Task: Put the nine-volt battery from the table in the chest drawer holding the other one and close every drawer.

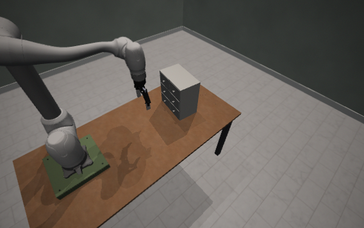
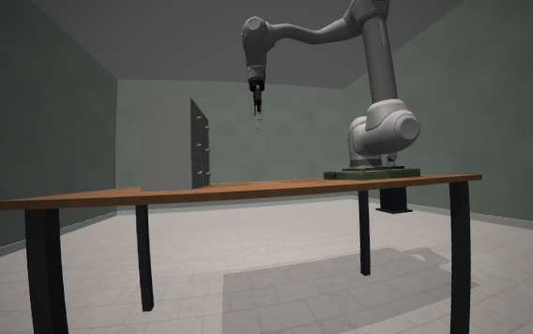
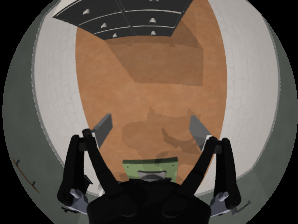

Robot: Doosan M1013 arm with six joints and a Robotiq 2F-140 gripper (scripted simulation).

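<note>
So the gripper (image 1: 143, 102) (image 2: 257, 123) (image 3: 151, 121) has its jaws spread wide, nothing between them, pointing down above the table (image 1: 128, 131) (image 2: 281, 187) (image 3: 150, 97). The arm (image 1: 74, 54) (image 2: 310, 37) reaches out high over it, wrist bent downward (kinda like a crane). The chest (image 1: 189, 96) (image 2: 166, 145) (image 3: 142, 20) stands upright nearby, right of the gripper in the top view, drawers in. Can't make out the loose nine-volt anywhere.

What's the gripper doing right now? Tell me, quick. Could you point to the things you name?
Gripper (image 1: 143, 100) (image 2: 257, 124) (image 3: 151, 121): open wide, nothing between its fingers, up above the table (image 1: 128, 128) (image 2: 281, 188) (image 3: 150, 97).
</note>
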